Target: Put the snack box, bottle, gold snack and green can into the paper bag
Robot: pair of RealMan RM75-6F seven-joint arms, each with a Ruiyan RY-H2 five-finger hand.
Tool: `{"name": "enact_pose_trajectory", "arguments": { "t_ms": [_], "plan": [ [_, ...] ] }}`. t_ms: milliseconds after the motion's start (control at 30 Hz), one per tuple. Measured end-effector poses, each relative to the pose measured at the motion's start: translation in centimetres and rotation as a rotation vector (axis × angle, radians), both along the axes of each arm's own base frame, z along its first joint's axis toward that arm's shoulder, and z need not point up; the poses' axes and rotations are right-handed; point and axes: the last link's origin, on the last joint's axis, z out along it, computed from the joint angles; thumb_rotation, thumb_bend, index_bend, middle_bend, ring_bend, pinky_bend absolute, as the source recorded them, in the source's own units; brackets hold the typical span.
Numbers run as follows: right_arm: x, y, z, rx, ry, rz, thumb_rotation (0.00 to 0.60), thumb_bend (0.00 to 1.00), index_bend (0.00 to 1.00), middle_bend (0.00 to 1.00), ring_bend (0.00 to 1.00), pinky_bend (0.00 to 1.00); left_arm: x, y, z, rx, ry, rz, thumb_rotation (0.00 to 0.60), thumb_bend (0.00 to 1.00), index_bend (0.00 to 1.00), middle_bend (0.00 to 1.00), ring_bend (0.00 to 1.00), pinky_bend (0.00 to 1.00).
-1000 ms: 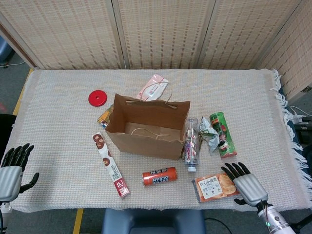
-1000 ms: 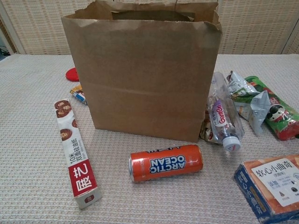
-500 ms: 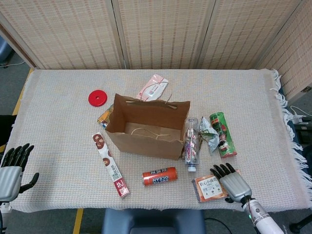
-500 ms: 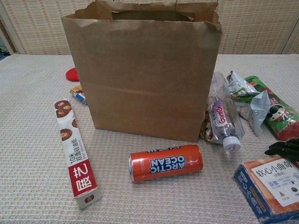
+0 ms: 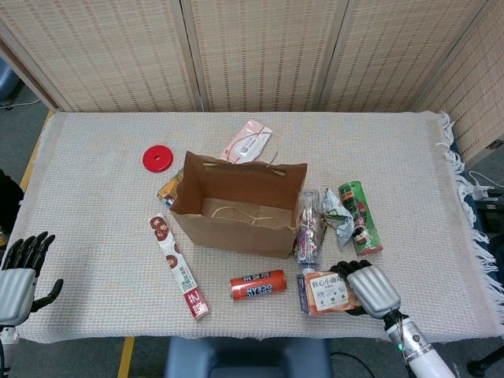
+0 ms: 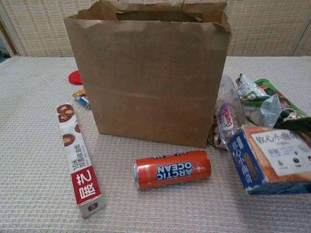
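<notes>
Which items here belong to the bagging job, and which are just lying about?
Job: snack box, gripped by the right hand; bottle; gold snack, behind the bag's left corner; green can; paper bag.

Lying about: orange can, long box, red disc, pink packet, silver wrapper.

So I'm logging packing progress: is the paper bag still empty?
Apparently empty: the head view shows only the paper bag's bare floor and handle. The snack box is outside, held by the right hand.
</notes>
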Motion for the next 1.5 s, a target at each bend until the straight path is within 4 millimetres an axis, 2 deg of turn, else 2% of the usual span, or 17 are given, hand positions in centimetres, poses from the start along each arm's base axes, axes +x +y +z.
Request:
{"name": "enact_pose_trajectory", "arguments": {
  "t_ms": [133, 367, 500, 633, 733, 867, 1000, 1067, 1133, 1200, 1267, 1367, 1500],
  "plan": [
    [3.1, -1.0, 2.7, -0.081, -0.115, 0.047, 0.600, 0.18, 0.65, 0.62, 0.68, 0.71, 0.0, 0.0, 0.0, 0.000, 0.000, 0.000, 0.600, 0.35, 0.00, 0.00, 0.00, 0.00],
    [9.9, -4.3, 7.2, -0.213, -0.302, 0.140, 0.600, 0.18, 0.65, 0.62, 0.68, 0.71, 0.0, 0.1, 0.0, -0.001, -0.001, 0.001, 0.600, 0.35, 0.00, 0.00, 0.00, 0.00],
    [13.6, -6.1, 8.8, -0.266, -0.383, 0.181, 0.600, 0.18, 0.65, 0.62, 0.67, 0.70, 0.0, 0.1, 0.0, -0.003, -0.001, 0.002, 0.600, 0.35, 0.00, 0.00, 0.00, 0.00],
    [17.3, -8.0, 9.5, -0.326, -0.437, 0.235, 0.600, 0.18, 0.64, 0.62, 0.67, 0.69, 0.0, 0.2, 0.0, -0.005, -0.003, 0.001, 0.600, 0.35, 0.00, 0.00, 0.00, 0.00],
    [20.1, -9.4, 9.0, -0.349, -0.479, 0.258, 0.600, 0.18, 0.64, 0.62, 0.67, 0.69, 0.0, 0.2, 0.0, -0.006, -0.006, 0.000, 0.600, 0.35, 0.00, 0.00, 0.00, 0.00],
    [23.1, -11.3, 6.8, -0.343, -0.501, 0.244, 0.600, 0.18, 0.63, 0.62, 0.66, 0.68, 0.0, 0.2, 0.0, -0.007, -0.009, -0.002, 0.600, 0.35, 0.00, 0.00, 0.00, 0.00],
    [25.1, -13.0, 4.2, -0.340, -0.484, 0.217, 0.600, 0.18, 0.59, 0.62, 0.64, 0.67, -0.1, 0.2, 0.0, -0.006, -0.010, -0.003, 0.600, 0.35, 0.00, 0.00, 0.00, 0.00],
    [25.6, -13.6, 2.7, -0.333, -0.466, 0.197, 0.600, 0.18, 0.53, 0.61, 0.59, 0.63, -0.1, 0.2, 0.1, -0.007, -0.012, -0.003, 0.600, 0.35, 0.00, 0.00, 0.00, 0.00],
    [25.7, -13.9, 1.3, -0.317, -0.439, 0.179, 0.600, 0.17, 0.38, 0.53, 0.47, 0.55, -0.1, 0.2, 0.1, -0.007, -0.013, -0.003, 0.600, 0.35, 0.00, 0.00, 0.00, 0.00],
    [25.3, -13.9, 0.0, -0.285, -0.404, 0.158, 0.600, 0.16, 0.16, 0.36, 0.30, 0.44, -0.1, 0.2, 0.1, -0.008, -0.013, -0.003, 0.600, 0.35, 0.00, 0.00, 0.00, 0.00],
    [25.0, -13.9, -0.8, -0.260, -0.367, 0.145, 0.600, 0.11, 0.02, 0.22, 0.15, 0.33, -0.1, 0.2, 0.1, -0.008, -0.014, -0.004, 0.600, 0.35, 0.00, 0.00, 0.00, 0.00],
    [24.8, -13.9, -0.9, -0.253, -0.345, 0.136, 0.600, 0.07, 0.00, 0.12, 0.07, 0.22, -0.1, 0.2, 0.1, -0.008, -0.014, -0.004, 0.600, 0.35, 0.00, 0.00, 0.00, 0.00],
    [24.7, -14.2, 0.3, -0.280, -0.357, 0.129, 0.600, 0.06, 0.00, 0.10, 0.06, 0.18, -0.1, 0.2, 0.1, -0.009, -0.013, -0.004, 0.600, 0.35, 0.00, 0.00, 0.00, 0.00]
  ]
}}
